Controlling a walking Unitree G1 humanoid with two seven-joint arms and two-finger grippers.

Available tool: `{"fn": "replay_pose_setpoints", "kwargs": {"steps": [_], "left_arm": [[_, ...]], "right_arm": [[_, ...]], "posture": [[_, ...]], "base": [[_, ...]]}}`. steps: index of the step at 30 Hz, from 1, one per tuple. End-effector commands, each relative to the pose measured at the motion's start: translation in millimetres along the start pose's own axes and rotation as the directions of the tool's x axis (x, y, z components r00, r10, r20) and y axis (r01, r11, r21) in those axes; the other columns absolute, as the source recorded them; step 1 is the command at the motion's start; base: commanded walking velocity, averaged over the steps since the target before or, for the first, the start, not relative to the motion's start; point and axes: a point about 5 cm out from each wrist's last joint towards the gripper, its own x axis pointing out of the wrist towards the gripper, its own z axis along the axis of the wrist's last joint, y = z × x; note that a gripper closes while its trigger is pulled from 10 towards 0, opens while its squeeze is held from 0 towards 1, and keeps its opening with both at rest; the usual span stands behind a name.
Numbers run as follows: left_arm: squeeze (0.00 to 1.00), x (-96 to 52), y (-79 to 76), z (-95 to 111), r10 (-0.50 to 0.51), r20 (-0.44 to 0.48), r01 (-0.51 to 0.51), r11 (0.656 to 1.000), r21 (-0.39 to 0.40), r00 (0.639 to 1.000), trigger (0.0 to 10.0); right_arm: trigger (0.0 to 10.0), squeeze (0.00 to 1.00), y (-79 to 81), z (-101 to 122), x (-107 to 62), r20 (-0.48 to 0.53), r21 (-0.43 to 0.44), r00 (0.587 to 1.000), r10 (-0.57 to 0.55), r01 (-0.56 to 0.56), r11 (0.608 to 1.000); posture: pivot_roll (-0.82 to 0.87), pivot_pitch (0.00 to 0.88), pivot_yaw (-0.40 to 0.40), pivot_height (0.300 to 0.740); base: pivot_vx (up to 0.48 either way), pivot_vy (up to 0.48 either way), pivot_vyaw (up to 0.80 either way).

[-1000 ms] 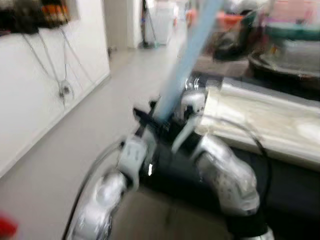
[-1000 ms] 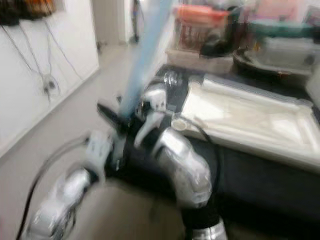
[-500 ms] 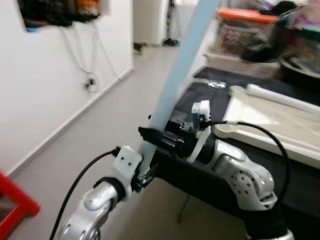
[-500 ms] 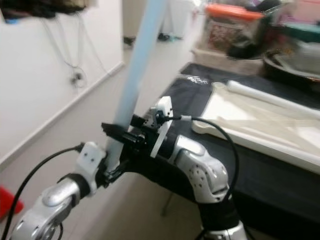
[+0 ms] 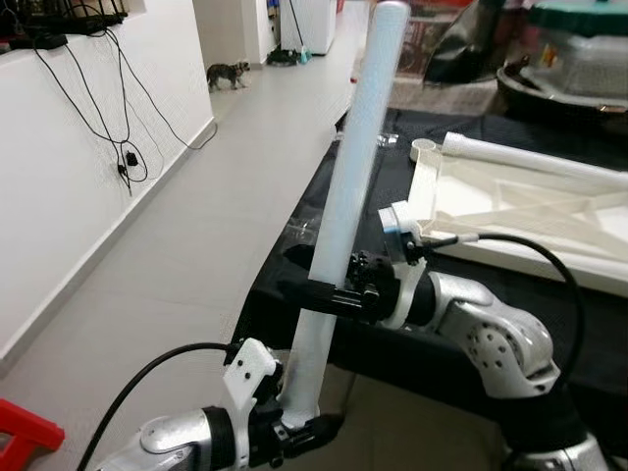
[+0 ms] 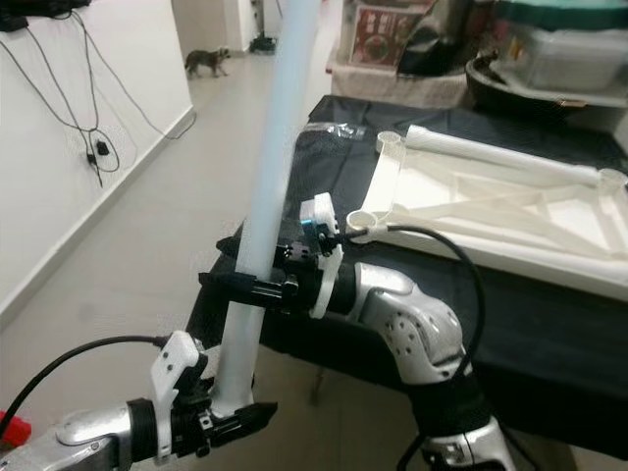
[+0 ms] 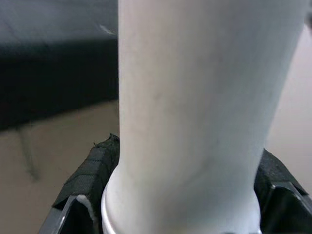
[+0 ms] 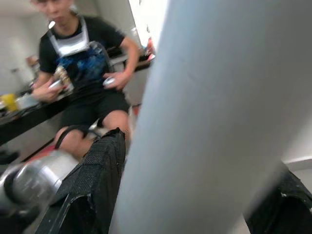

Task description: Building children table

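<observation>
Gripping leg [image 5: 348, 186] beside table edge [image 5: 294, 245]

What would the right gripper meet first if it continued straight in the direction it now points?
Nothing new: the right gripper is already shut on the pale blue table leg. Beyond it, probably open floor.

pale blue tube [image 5: 351, 167], black tablecloth [image 5: 461, 334]

- Your left gripper [image 5: 299, 429] sits low, fingers clamped round the bottom end of the white table leg [image 5: 348, 196].
- Your right gripper [image 5: 319, 292] reaches across from the right, pinching that leg mid-height, elbow bent.
</observation>
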Motion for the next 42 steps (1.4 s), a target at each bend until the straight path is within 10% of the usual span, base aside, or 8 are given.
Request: {"fn": "replay_pose_setpoints", "kwargs": {"steps": [1,42], "left_arm": [[0.0,-5.2,-11.5,3,-0.108,-0.011,0.108,0.994,0.018,0.994,10.0],[0.0,11.3,1.1,6,-0.169,-0.032,0.17,0.985,0.041,0.985,10.0]], "right_arm": [[10.0,0.0,-2.6,-2,-5.7,-0.026,0.034,0.999,0.021,-0.02,0.999],[10.0,0.0,21.1,-15,7.1,-0.005,0.143,0.985,0.17,-0.168,0.975]], "posture": [[0.12,0.068,-0.034,0.74],[0.1,0.066,-0.032,0.74]], "base": [[0.0,0.0,0.0],[0.0,0.0,0.0]]}}
